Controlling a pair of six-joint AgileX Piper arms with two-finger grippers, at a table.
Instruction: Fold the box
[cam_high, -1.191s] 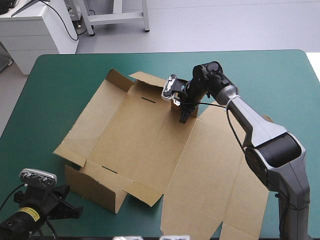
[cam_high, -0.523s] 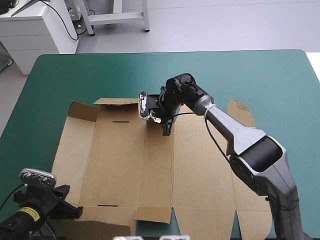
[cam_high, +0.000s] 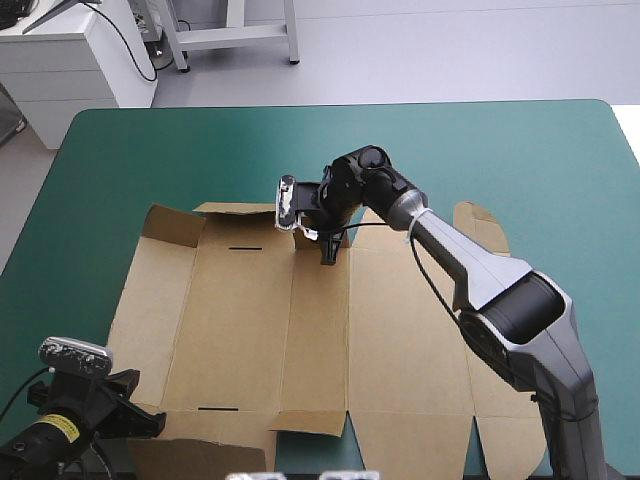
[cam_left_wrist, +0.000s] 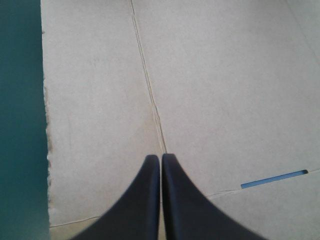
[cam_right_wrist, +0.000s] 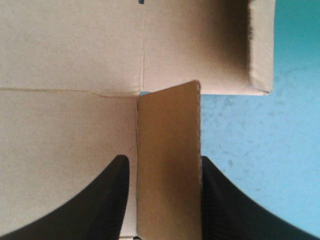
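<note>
We see the box (cam_high: 300, 340) as 1 cut sheet of brown board, spread almost flat on the teal-green cover (cam_high: 150, 150). It lies toward the table's near side, with its near edge at the table's near edge. No wall is raised or tucked. Several edge pieces lift: the far-left corner flap (cam_high: 170, 225), the strip along the far edge, the flap at the right gripper, the wide flap at the near-left edge and a small tab (cam_high: 300, 420) at the near edge. We judge the fold barely begun, with every wall, tuck and the tray shape left to do.

At the sheet's far edge, the right gripper (cam_high: 328, 252) reaches down. In its own view its 2 black fingers stand apart, and a narrow flap (cam_right_wrist: 167, 165) rises between them, filling most of the gap. We cannot tell whether the fingers touch it.

The left gripper (cam_left_wrist: 161, 156) has its fingers pressed together in 1 point and holds nothing. It is over bare board at the near-left corner, along a crease (cam_left_wrist: 150, 100), with a slot (cam_left_wrist: 274, 178) just beside it.
</note>
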